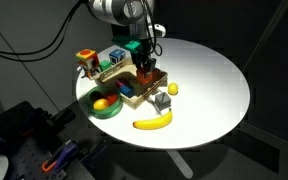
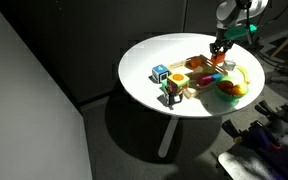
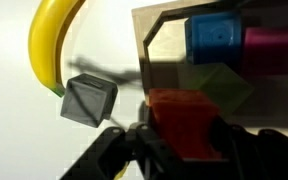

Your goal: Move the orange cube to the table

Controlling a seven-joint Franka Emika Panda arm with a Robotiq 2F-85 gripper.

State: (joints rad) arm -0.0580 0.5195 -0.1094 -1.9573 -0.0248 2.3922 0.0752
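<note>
Wrist view: tool [image 3: 186,142] grips the orange cube [image 3: 184,112], lower half hidden.

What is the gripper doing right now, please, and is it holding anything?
Gripper: jaws closed on the orange cube.

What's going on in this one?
The gripper is up above the wooden tray, with the orange cube clamped between its fingers. The cube is above the tray's corner, not yet on the table. A grey cube and banana lie beside.
</note>
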